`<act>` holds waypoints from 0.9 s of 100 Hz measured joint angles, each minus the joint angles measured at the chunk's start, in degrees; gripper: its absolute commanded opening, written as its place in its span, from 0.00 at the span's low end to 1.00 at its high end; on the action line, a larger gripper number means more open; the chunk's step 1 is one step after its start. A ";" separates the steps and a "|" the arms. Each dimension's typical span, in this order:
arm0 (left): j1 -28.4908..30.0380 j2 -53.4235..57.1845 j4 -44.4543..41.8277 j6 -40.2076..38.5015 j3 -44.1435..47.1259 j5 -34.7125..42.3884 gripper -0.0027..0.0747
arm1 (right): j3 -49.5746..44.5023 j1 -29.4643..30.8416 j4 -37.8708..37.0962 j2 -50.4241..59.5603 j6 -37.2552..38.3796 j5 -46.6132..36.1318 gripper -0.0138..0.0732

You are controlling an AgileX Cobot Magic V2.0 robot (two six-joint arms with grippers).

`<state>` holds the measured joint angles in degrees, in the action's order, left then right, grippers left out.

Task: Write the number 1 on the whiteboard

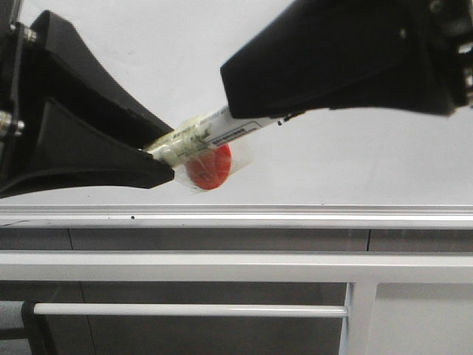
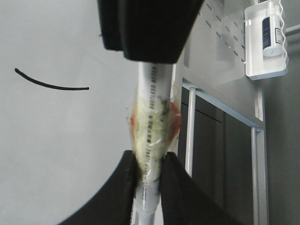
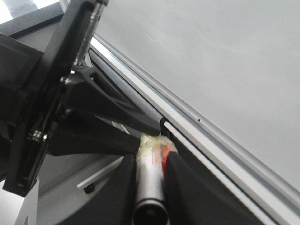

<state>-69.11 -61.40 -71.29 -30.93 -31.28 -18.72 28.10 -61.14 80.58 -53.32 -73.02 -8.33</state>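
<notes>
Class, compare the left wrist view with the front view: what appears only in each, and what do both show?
Only the left wrist view shows the number 1, a thin black stroke on the whiteboard, plus a white wall rack holding a bottle. Both views show the silver rail under the board and the frame bars below. Both show the marker held by the left hand and the right hand.

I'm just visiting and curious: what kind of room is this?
Probably a lab or workshop: a big whiteboard on a metal frame, a pegboard holding a bottle.
</notes>
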 measured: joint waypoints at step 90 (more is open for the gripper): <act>0.00 8.41 -14.39 -49.33 6.91 0.18 0.01 | -4.95 0.00 -0.77 28.31 -9.19 -8.83 0.08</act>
<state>-69.11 -52.99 -85.69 -80.26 -24.36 -18.54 23.15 -61.14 79.81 -25.00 -82.21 -17.16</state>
